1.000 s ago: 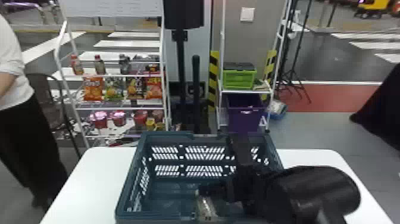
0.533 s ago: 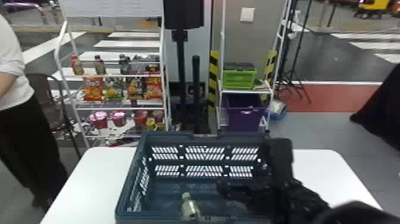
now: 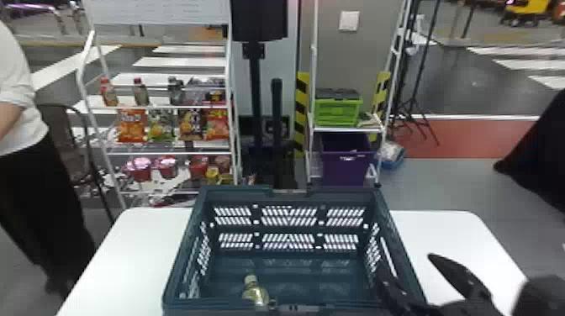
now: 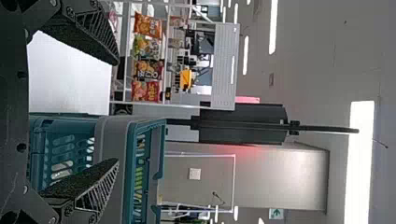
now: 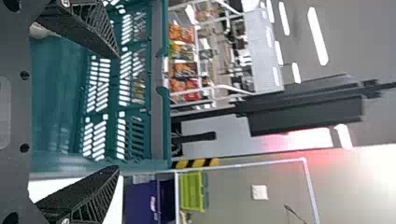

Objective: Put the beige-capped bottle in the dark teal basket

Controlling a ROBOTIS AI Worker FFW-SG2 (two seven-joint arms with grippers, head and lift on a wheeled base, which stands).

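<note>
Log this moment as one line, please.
beige-capped bottle: in dark teal basket, near side, unheld | right gripper: open, at basket's right side | left gripper: open

My right arm [image 3: 542, 296] comes in from the lower right corner of the head view, its end effector [image 3: 407, 262] held low with the fingers [image 3: 456, 275] spread and their tips well apart. In my right wrist view, both fingers slant inward toward their tips, leaving a wide gap. My left end effector [image 4: 116, 112], in its own wrist view, is spread too, its black fingers slanting inward.
</note>
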